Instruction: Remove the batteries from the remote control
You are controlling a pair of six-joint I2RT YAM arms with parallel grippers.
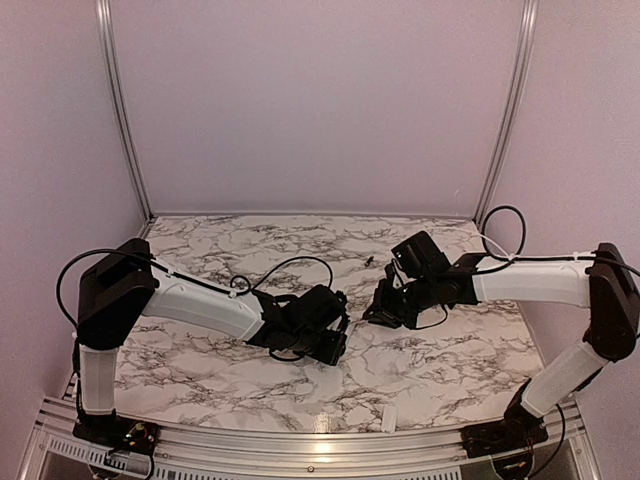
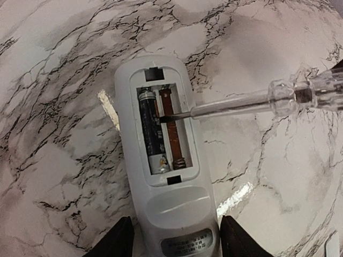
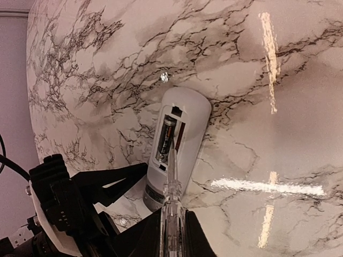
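Observation:
The white remote control (image 2: 126, 134) lies back up on the marble table with its compartment open. One dark battery (image 2: 150, 128) sits in the left slot; the right slot is bare brown. The other battery is not visible in the compartment. My left gripper (image 2: 177, 227) brackets the remote's lower end, a black finger (image 2: 120, 241) against each side. My right gripper (image 3: 172, 214) is shut on a clear-handled tool (image 3: 172, 182), whose tip rests in the compartment beside the battery (image 3: 167, 136). The tool (image 2: 241, 104) enters from the right in the left wrist view.
A small flat white piece (image 1: 390, 418) lies near the table's front edge. A tiny glint of light shows on the marble just beyond the remote's (image 3: 190, 115) top end. Both grippers meet mid-table (image 1: 360, 320).

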